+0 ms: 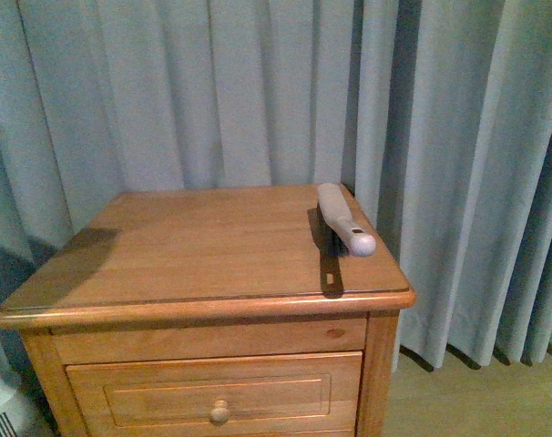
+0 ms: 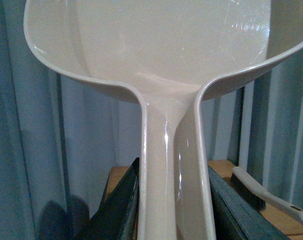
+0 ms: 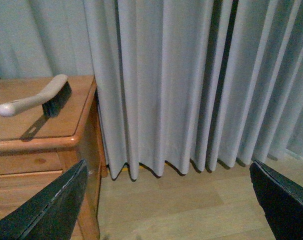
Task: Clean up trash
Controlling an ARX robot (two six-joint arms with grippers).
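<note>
The dustpan (image 2: 166, 50) is clamped in the left gripper (image 2: 174, 202). The right gripper (image 3: 166, 200) is held wide apart. A brush (image 1: 344, 220) is laid on the nightstand (image 1: 185, 255).

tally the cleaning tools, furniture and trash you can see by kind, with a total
brush: 1
dustpan: 1
nightstand: 1
trash wad: 0 in view
total: 3
</note>
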